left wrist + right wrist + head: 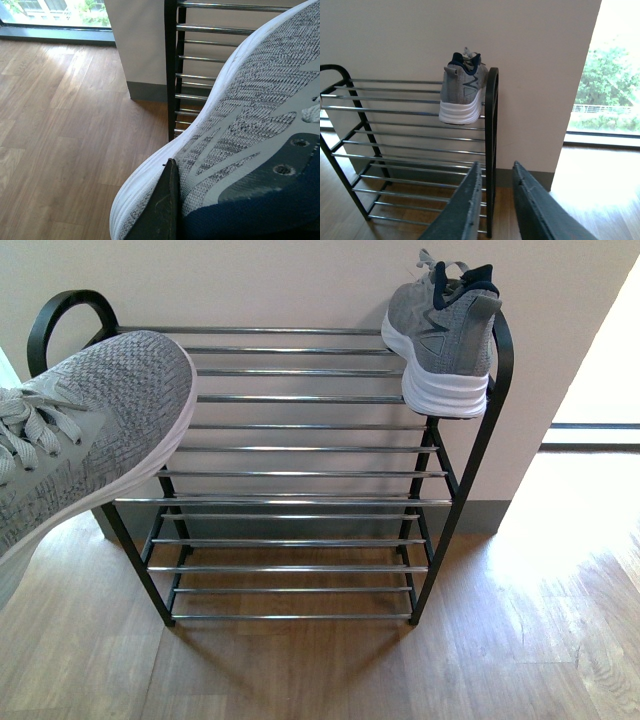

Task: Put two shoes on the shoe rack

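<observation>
One grey knit shoe (445,335) stands on the top tier of the shoe rack (300,475) at its right end, heel toward me; it also shows in the right wrist view as the shoe (462,95) beside the rack's black side frame (491,150). The second shoe (80,440) hangs in the air at the rack's left end, toe over the top rods. My left gripper (172,170) is shut on this shoe (250,130), one dark finger (160,210) against its side. My right gripper (497,167) is open and empty, in front of the rack's right side.
The rack stands against a pale wall (250,280) on a wooden floor (320,670). A bright window lies to the right of the wall. A window (55,15) at floor level lies left of the rack.
</observation>
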Tool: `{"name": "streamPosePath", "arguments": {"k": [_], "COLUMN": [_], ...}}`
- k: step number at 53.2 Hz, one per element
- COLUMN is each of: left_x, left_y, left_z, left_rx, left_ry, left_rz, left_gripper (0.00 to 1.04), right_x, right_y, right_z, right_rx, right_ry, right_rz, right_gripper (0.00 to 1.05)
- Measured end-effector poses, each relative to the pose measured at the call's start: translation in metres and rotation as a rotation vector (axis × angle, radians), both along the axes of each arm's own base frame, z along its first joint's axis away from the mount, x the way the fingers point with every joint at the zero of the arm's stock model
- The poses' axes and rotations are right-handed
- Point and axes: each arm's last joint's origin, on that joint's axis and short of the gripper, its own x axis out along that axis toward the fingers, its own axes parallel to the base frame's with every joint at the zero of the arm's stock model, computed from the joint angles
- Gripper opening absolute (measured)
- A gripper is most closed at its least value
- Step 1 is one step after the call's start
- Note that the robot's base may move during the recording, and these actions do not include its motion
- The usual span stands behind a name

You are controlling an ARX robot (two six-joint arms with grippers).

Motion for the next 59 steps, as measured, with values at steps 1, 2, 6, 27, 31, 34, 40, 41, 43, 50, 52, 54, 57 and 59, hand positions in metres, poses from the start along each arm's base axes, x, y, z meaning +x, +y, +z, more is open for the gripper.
{"name": "streamPosePath", "arguments": {"k": [1, 2, 6, 27, 31, 34, 40, 41, 43, 50, 52, 54, 57, 59], "left_x": [0.000, 0.000, 0.000, 0.000, 0.003, 0.010, 0.045, 0.048, 0.060, 0.092, 0.100, 0.116, 0.137, 0.152], "left_y": [0.000, 0.000, 0.000, 0.000, -0.002, -0.007, -0.036, -0.038, -0.049, -0.077, -0.085, -0.098, -0.116, -0.128], "left_z": [0.000, 0.000, 0.000, 0.000, -0.002, 0.000, 0.024, 0.026, 0.033, 0.048, 0.051, 0.056, 0.059, 0.060], "left_rx": [0.000, 0.000, 0.000, 0.000, -0.057, -0.111, -0.268, -0.281, -0.328, -0.455, -0.496, -0.557, -0.629, -0.676], "left_ry": [0.000, 0.000, 0.000, 0.000, -0.079, -0.151, -0.165, -0.162, -0.149, -0.103, -0.090, -0.066, -0.029, -0.003], "left_rz": [0.000, 0.000, 0.000, 0.000, 0.001, -0.006, -0.047, -0.048, -0.059, -0.056, -0.050, -0.044, -0.024, -0.001], "left_gripper": [0.02, 0.02, 0.02, 0.02, 0.02, 0.02, 0.02, 0.02, 0.02, 0.02, 0.02, 0.02, 0.02, 0.02], "right_x": [0.000, 0.000, 0.000, 0.000, 0.000, 0.000, 0.000, 0.000, 0.000, 0.000, 0.000, 0.000, 0.000, 0.000], "right_y": [0.000, 0.000, 0.000, 0.000, 0.000, 0.000, 0.000, 0.000, 0.000, 0.000, 0.000, 0.000, 0.000, 0.000], "right_z": [0.000, 0.000, 0.000, 0.000, 0.000, 0.000, 0.000, 0.000, 0.000, 0.000, 0.000, 0.000, 0.000, 0.000], "right_rx": [0.000, 0.000, 0.000, 0.000, 0.000, 0.000, 0.000, 0.000, 0.000, 0.000, 0.000, 0.000, 0.000, 0.000], "right_ry": [0.000, 0.000, 0.000, 0.000, 0.000, 0.000, -0.001, -0.001, -0.001, -0.001, -0.001, -0.001, -0.001, -0.001], "right_rz": [0.000, 0.000, 0.000, 0.000, 0.000, 0.000, 0.000, 0.000, 0.000, 0.000, 0.000, 0.000, 0.000, 0.000], "right_gripper": [0.27, 0.29, 0.46, 0.95, 0.96, 0.96, 0.96, 0.96, 0.96, 0.96, 0.96, 0.96, 0.96, 0.96]}}
